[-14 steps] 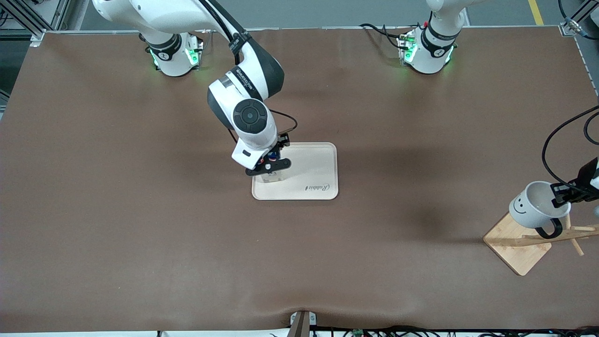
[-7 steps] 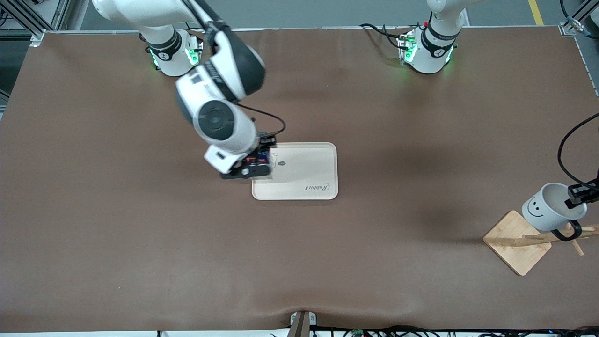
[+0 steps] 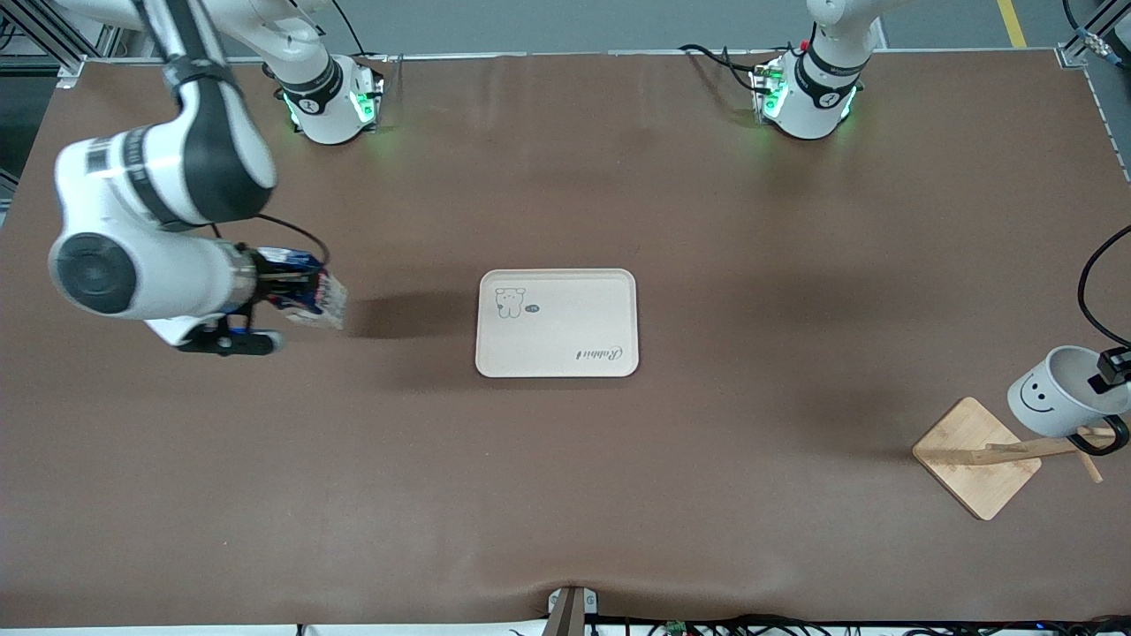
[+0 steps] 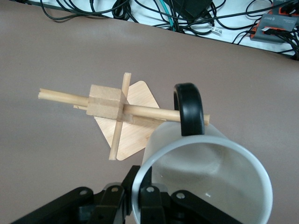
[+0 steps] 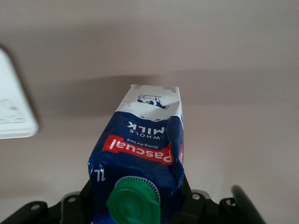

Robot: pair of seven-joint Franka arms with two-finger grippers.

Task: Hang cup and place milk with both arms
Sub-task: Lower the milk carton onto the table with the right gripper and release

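The right gripper (image 3: 292, 296) hangs in the air over bare table (image 3: 353, 495) toward the right arm's end, its fingers clamped on the milk (image 3: 305, 296), which it holds well clear of the surface and tipped away from upright; in the right wrist view the milk (image 5: 142, 158) shows its green cap (image 5: 133, 205) nearest the gripper and its white lower part pointing away from it, with the black gripper body pressed against both sides of the carton. Off toward the middle of the table from this gripper lies the cream tray (image 3: 610, 305), flat, with a small bear drawing and the word "Rabbit" printed on it; a corner of the tray (image 5: 11, 116) appears at the edge of the right wrist view, apart from the carton. At the left arm's end of the table the left gripper (image 3: 1112, 371) grips the rim of the cup (image 3: 1051, 402), one finger inside the mouth and one outside, above the wooden rack (image 3: 990, 455). In the left wrist view the cup (image 4: 205, 182) sits right against the gripper with its opening facing the camera, and its black handle (image 4: 189, 107) is looped around the tip of a wooden peg (image 4: 140, 109) of the rack, the square base lying below the gripper on the table
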